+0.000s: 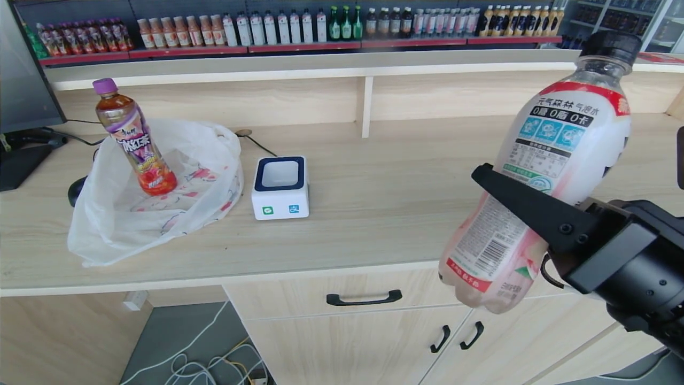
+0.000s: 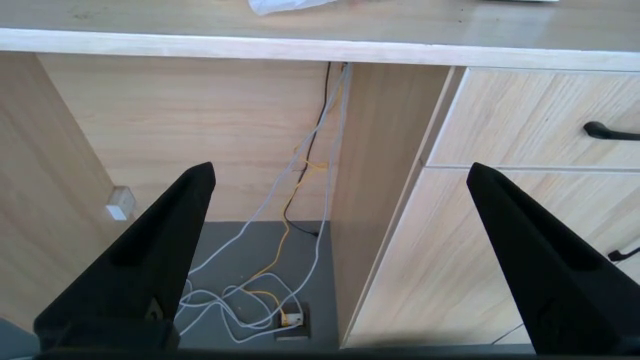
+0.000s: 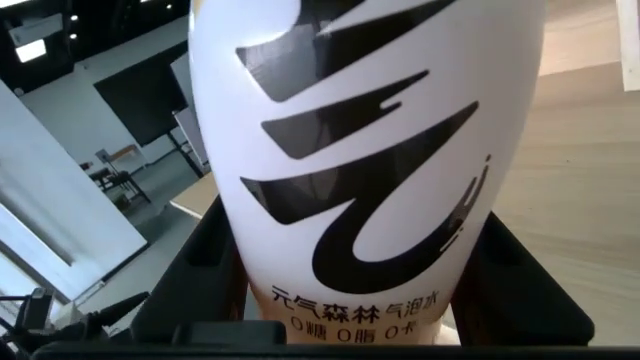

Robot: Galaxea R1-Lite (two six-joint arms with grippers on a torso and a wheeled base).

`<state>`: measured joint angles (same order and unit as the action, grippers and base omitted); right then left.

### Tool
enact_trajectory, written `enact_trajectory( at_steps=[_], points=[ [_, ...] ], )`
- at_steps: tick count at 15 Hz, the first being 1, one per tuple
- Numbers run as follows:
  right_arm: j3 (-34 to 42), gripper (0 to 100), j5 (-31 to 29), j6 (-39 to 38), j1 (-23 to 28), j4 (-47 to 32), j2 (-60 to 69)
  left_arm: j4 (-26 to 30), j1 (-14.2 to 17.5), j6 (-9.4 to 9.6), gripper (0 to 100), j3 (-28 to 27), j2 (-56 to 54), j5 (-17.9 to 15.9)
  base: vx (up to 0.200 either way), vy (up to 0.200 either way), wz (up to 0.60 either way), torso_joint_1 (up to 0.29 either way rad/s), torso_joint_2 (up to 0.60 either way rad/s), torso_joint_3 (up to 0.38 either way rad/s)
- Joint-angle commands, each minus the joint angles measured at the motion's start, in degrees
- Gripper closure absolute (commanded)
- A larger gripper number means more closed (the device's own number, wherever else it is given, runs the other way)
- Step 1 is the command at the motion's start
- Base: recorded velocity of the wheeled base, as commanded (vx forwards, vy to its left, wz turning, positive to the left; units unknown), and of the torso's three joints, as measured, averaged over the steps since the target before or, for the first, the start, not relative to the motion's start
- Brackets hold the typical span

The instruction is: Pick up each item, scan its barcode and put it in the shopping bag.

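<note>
Right gripper (image 1: 526, 206) is closed around the pink and white plastic drink bottle (image 1: 566, 123), held up in the air, and its barcode (image 1: 494, 251) should be turned slowly toward the small white scanner box (image 1: 280, 187)

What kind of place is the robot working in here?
Probably a shop checkout: shelves of bottled drinks along the back, a barcode scanner on the counter, and a shopping bag beside it.
</note>
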<state>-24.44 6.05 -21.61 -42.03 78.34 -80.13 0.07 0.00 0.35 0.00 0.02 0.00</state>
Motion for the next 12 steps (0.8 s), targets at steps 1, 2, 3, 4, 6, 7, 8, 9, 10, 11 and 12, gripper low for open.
enact_trajectory(
  at_steps=[1,2,3,4,6,7,8,9,10,11,12],
  points=[
    [-3.33,100,0.19,-1.68,-0.59,-0.03,-3.54,0.01,0.0,0.0,0,0.0,0.06,0.0,0.0,0.0,0.0,0.0,0.0,0.0],
    [-3.86,100,0.81,-2.56,-0.77,-0.03,-3.72,0.01,0.0,0.0,0,0.0,0.06,0.0,0.0,0.0,0.0,0.0,0.0,0.0],
    [-3.95,100,2.83,-2.64,-0.68,-0.03,-3.98,0.01,0.0,0.0,0,0.0,0.06,0.0,0.0,0.0,0.0,0.0,0.0,0.0],
    [-4.03,100,3.8,-2.64,-0.77,-0.03,-3.98,0.01,0.0,0.0,0,0.0,0.06,0.0,0.0,0.0,0.0,0.0,0.0,0.0],
    [-5.35,100,5.38,-2.47,-0.77,-0.03,-4.42,0.01,0.09,0.0,0,0.0,0.06,0.0,0.0,0.0,0.0,0.0,0.0,0.0],
    [-5.79,100,5.38,-2.47,-0.86,-0.03,-4.69,0.01,0.0,0.0,0,0.0,-0.02,0.0,0.0,0.0,0.0,0.0,0.0,0.0],
    [-6.14,100,5.38,-2.56,-0.86,-0.03,-5.21,0.01,0.0,0.0,0,0.0,0.06,0.0,0.0,0.0,0.0,0.0,0.0,0.0],
    [-6.58,100,5.38,-2.56,-0.95,-0.03,-5.74,0.01,0.0,0.0,0,0.0,-0.02,0.0,0.0,0.0,0.0,0.0,0.0,0.0],
    [-6.76,100,5.29,-2.47,-1.47,-0.03,-5.65,0.01,0.0,0.0,0,0.0,0.06,0.0,0.0,0.0,0.0,0.0,0.0,0.0],
    [-6.85,100,5.2,-2.47,-1.47,-0.03,-5.65,0.01,0.0,0.0,0,0.0,-0.02,0.0,0.0,0.0,0.0,0.0,0.0,0.0],
    [-6.76,100,5.12,-2.56,-1.47,-0.03,-5.48,0.01,0.0,0.0,0,0.0,-0.02,0.0,0.0,0.0,0.0,0.0,0.0,0.0]
  ],
)
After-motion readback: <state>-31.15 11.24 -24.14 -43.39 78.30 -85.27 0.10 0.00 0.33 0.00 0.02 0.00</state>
